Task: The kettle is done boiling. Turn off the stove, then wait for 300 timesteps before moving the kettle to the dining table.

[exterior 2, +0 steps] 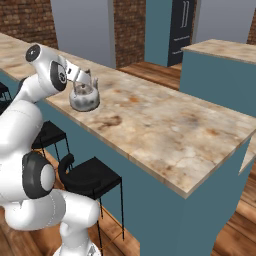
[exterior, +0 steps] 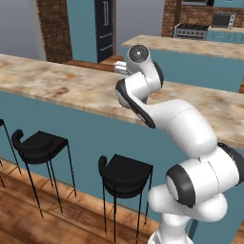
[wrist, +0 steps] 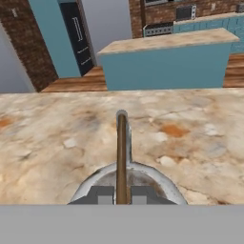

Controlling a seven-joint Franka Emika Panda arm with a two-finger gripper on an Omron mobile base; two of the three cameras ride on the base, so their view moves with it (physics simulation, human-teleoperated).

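Observation:
The small silver kettle [exterior 2: 84, 99] sits low over the dining table [exterior 2: 165, 125], near its front edge; whether its base touches the stone top I cannot tell. My gripper [exterior 2: 81, 80] is shut on the kettle's thin arched handle from above. In the hand view the handle [wrist: 122, 143] runs up between the two fingertips of the gripper [wrist: 122, 194], with the rounded kettle body [wrist: 152, 177] below. In the left base view the arm's wrist [exterior: 139, 56] hides the kettle above the dining table [exterior: 62, 86]. The stove [exterior: 191, 30] stands far back against the brick wall, and the hand view shows the stove [wrist: 159, 29] too.
Black stools [exterior: 125, 175] [exterior: 39, 145] stand under the table's near side. A second teal island with a stone top [exterior 2: 220, 65] lies beyond the table. A dark tall door [wrist: 78, 35] and brick walls [exterior: 53, 28] are at the back.

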